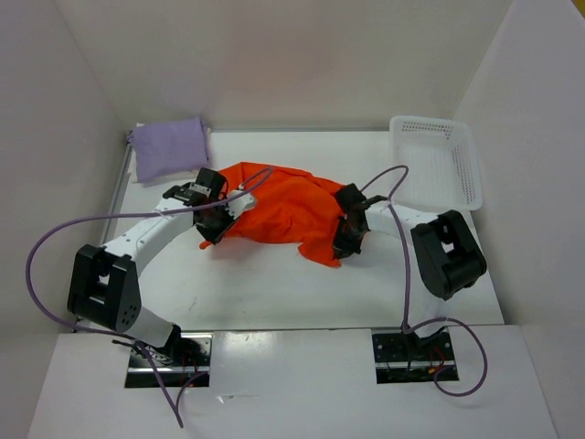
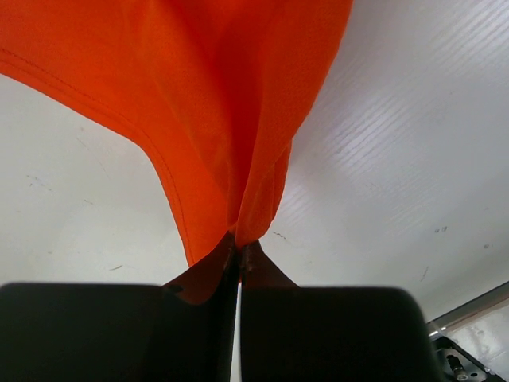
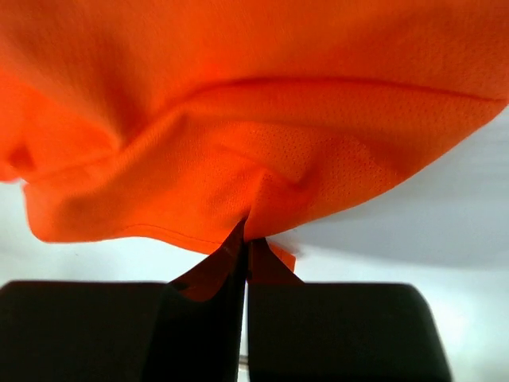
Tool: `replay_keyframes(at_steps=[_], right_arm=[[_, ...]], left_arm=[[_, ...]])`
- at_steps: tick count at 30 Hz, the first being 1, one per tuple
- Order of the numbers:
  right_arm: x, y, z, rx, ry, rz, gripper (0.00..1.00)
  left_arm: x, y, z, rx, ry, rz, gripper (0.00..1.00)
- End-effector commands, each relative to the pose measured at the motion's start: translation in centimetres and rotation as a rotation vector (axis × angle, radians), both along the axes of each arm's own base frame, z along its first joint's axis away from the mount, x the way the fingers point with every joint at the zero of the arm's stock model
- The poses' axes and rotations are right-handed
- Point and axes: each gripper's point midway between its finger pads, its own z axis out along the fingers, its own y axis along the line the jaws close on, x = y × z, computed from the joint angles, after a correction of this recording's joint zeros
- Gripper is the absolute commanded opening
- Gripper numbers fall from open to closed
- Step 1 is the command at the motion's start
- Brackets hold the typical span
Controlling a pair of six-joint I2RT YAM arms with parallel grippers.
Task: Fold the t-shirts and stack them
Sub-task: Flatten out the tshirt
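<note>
Bench [image 1: 302, 293]: white, light scuffs, walls on three sides
Far left corner: lavender t-shirt [image 1: 169, 148], folded, lying flat
Centre: orange t-shirt [image 1: 283, 212], crumpled, clear of the lavender one
Far right corner: white mesh basket [image 1: 439, 169], upright

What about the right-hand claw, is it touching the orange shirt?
Touching. The right wrist view shows the right gripper shut on the orange t-shirt, with cloth pinched in its closed jaws.

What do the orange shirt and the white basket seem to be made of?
The orange shirt: thin knit cloth, matte, probably a sports mesh; the right wrist view shows tiny pores, and it hangs in soft folds. The white basket: apparently smooth hard plastic, with a stiff rim and a grid of small holes.
</note>
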Motion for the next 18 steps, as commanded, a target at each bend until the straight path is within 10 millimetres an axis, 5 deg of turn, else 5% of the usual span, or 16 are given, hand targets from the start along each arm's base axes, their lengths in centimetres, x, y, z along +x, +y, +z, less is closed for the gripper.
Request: replay_keyframes(at_steps=[1,5,6,7,8,9,10,11,14,18], right_arm=[[3.2,-0.9,-0.4,-0.031,-0.097,0.011,0.00],[10.6,-2.3,5.5,-0.020,-0.242,0.017,0.00],[15.0,-2.1,10.5,-0.014,-0.380,0.036,0.00],[17.0,-2.6,12.3,-0.032,-0.417,0.032,0.00],[20.2,-3.3,18.6,-0.033,-0.539,0.012,0.00],[21.6,-4.5,21.6,-0.083,-0.608,0.004,0.00],[22.5,-4.8,24.6,-0.099,-0.667,-0.005,0.00],[23.5,-5.6,29.7,-0.106,-0.761,-0.030,0.00],[23.0,-7.1,37.4,-0.137,-0.913,-0.082,0.00],[20.9,-7.9,41.4,-0.131,-0.998,-0.099,0.00]], left_arm=[[1.2,1.3,1.1,-0.001,-0.067,0.063,0.00],[6.1,2.8,3.4,0.099,-0.199,0.074,0.00],[8.0,3.6,5.1,0.150,-0.262,0.097,0.00],[11.5,3.8,9.5,0.148,-0.379,0.127,0.00],[13.2,3.7,12.5,0.152,-0.455,0.127,0.00],[14.6,4.2,15.5,0.148,-0.527,0.145,0.00],[15.9,4.2,18.5,0.147,-0.606,0.155,0.00],[17.2,4.8,24.4,0.136,-0.751,0.174,0.00],[17.6,5.9,31.1,0.161,-0.913,0.218,0.00],[15.6,7.4,36.3,0.172,-1.036,0.281,0.00]])
